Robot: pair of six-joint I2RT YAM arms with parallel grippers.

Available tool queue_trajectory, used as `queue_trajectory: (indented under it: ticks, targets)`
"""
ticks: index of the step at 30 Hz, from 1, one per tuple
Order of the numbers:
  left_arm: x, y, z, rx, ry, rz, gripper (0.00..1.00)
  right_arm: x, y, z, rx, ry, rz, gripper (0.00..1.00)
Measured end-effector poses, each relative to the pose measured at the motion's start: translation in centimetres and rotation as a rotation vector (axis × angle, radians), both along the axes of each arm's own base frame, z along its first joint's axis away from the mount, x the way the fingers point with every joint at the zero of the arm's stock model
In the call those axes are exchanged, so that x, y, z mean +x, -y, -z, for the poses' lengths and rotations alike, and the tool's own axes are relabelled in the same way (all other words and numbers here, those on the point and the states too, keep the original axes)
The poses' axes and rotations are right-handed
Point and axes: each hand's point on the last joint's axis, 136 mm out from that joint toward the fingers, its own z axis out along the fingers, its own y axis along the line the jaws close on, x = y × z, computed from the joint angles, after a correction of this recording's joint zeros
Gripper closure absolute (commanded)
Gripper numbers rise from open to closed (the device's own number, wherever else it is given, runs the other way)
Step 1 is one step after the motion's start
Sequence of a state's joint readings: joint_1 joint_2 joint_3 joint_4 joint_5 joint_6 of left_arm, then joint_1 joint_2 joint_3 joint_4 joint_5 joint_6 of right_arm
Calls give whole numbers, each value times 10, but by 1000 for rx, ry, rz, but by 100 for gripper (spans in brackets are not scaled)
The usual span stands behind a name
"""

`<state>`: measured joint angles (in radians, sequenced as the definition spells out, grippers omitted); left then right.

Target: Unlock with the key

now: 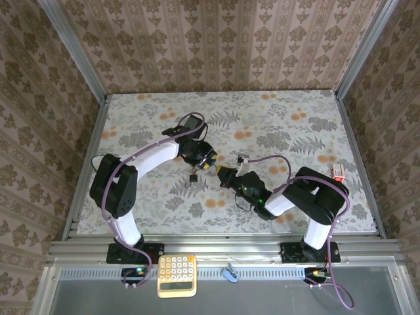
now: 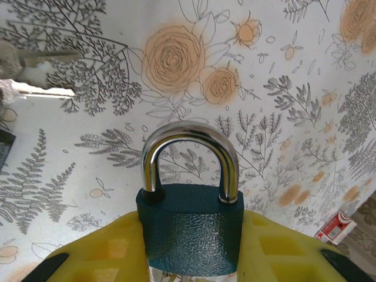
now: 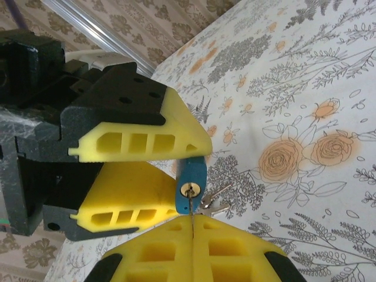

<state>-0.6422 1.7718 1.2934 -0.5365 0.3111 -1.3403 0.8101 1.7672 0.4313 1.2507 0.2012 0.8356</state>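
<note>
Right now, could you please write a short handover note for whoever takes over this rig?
Left tool: shut on the dark blue metal padlock.
Right tool: shut on the thin silver key, tip at the brass keyhole.
Done: both grasped, key lined up.
To do: push in and turn; the chrome shackle is closed.

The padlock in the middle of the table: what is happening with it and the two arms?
The left gripper holds the blue padlock by its body, jaws closed on it. The right gripper has its jaws closed on the key and presents the blade to the keyhole on the bottom face of the lock; how deep it sits cannot be judged. The shackle is seated in the body on both sides, so the lock is not yet open.
</note>
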Motion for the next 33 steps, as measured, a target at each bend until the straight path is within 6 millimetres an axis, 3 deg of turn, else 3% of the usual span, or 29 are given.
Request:
queue_trajectory:
  ticks: [16, 33]
  targets:
    - [2, 0, -2, 6, 18, -16, 68, 5, -1, -1, 9, -9, 5, 100]
    - [6, 0, -5, 12, 44, -39, 69, 11, 2, -4, 129, -86, 24, 100]
